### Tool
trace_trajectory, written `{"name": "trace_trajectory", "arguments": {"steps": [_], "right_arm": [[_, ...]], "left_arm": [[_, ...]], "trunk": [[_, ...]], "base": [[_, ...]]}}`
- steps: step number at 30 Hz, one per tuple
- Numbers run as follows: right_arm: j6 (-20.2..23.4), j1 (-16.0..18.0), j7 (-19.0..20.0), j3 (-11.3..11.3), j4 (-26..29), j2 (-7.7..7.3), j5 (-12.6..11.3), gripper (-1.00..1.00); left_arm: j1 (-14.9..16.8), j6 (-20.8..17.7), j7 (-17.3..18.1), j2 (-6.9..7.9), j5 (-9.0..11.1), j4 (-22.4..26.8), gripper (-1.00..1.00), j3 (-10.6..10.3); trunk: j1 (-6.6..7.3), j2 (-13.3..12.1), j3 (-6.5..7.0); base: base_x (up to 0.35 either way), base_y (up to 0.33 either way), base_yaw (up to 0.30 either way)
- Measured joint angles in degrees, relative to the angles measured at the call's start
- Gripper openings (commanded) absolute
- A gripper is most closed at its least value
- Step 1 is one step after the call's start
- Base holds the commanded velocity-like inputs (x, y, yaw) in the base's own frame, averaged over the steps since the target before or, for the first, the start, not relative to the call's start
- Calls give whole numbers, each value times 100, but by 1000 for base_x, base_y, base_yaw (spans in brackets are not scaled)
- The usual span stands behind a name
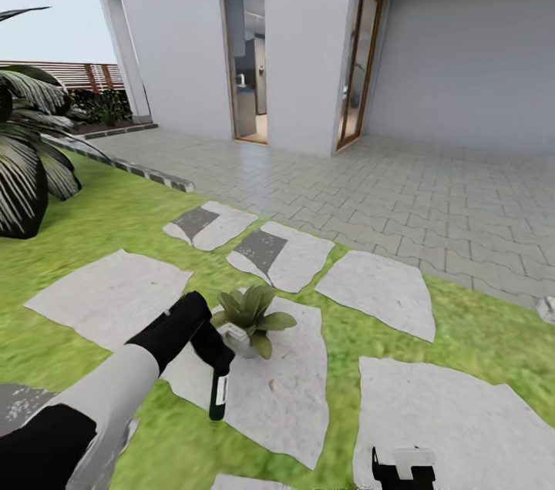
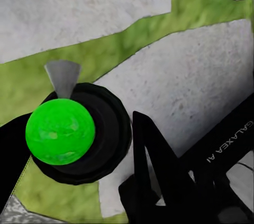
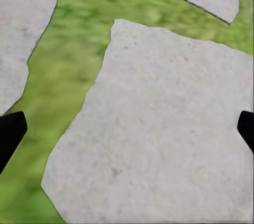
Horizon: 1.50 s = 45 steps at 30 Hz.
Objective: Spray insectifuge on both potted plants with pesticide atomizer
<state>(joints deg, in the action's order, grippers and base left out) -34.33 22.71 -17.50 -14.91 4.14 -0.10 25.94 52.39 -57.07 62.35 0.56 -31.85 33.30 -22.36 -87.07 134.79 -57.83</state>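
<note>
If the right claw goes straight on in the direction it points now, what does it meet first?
Most likely the grey stepping stone: the right claw points down at it with open fingers, nothing between. The grass lies just beside; depth is unclear.

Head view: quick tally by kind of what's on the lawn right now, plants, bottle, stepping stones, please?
Potted plants: 1
Palms: 1
Spray bottles: 1, held in the left gripper
Stepping stones: 9, counting the two cut off at the picture's lower edge, e.g.
Total: 12
</note>
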Motion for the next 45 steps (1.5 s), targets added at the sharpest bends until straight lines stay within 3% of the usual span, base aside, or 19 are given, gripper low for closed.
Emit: {"name": "trace_trajectory", "arguments": {"steps": [4, 8, 19, 35, 45], "right_arm": [[-1, 0, 0, 0, -1, 8, 0, 100], [-4, 0, 0, -1, -1, 8, -1, 100], [-8, 0, 0, -1, -2, 1, 0, 100], [-9, 1, 0, 0, -2, 4, 0, 100], [-9, 0, 0, -1, -2, 1, -1, 100]], "left_arm": [[-31, -44, 24, -14, 21, -11, -100, -532], [-47, -49, 24, -48, 32, -8, -100, -646], [-65, -46, 26, -64, 26, -23, -100, -662], [-80, -4, 33, -76, 28, -686, -100, -632], [-45, -33, 34, -106, 33, -677, -100, -634]], "trunk": [[0, 0, 0], [3, 0, 0], [2, 0, 0], [0, 0, -51], [2, 0, -51]], "base": [[41, 0, -167], [258, 0, -26], [302, 0, -1], [15, 0, -65], [50, 0, 0]]}}
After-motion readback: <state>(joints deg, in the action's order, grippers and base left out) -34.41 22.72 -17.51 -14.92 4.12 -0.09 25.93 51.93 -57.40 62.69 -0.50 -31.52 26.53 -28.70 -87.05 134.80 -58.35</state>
